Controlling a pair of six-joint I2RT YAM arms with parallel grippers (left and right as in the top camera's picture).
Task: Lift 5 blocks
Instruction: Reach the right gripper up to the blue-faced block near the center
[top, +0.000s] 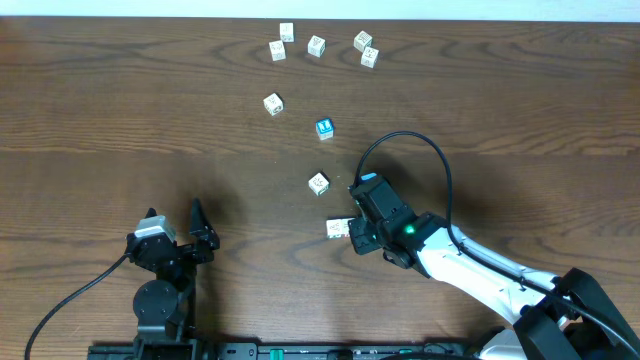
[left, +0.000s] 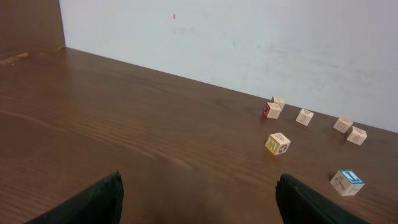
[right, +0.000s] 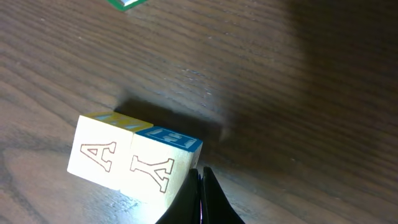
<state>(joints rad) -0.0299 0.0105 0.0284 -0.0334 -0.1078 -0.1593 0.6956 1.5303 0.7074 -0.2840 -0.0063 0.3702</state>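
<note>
Several blocks lie loose on the table: a yellowish one (top: 273, 104), a blue-faced one (top: 324, 127), one at mid-table (top: 318, 183), and a pair (top: 338, 228) side by side. My right gripper (top: 352, 233) is shut, its tips against the pair's right side. In the right wrist view the pair shows an A block (right: 99, 155) and a Y block (right: 158, 167) with a blue top; the shut right gripper (right: 200, 186) touches the Y block and holds nothing. My left gripper (top: 203, 235) stands open and empty at the front left. In its view the left gripper (left: 199, 199) faces the yellowish block (left: 277, 144) and the blue-faced block (left: 347, 182).
A cluster of similar pale cubes (top: 316, 45) sits near the table's far edge, seen as small cubes (left: 304, 116) below the white wall (left: 249, 43). A green-edged cube corner (right: 127, 3) shows at the top of the right wrist view. The right arm's black cable (top: 440, 160) loops over the table.
</note>
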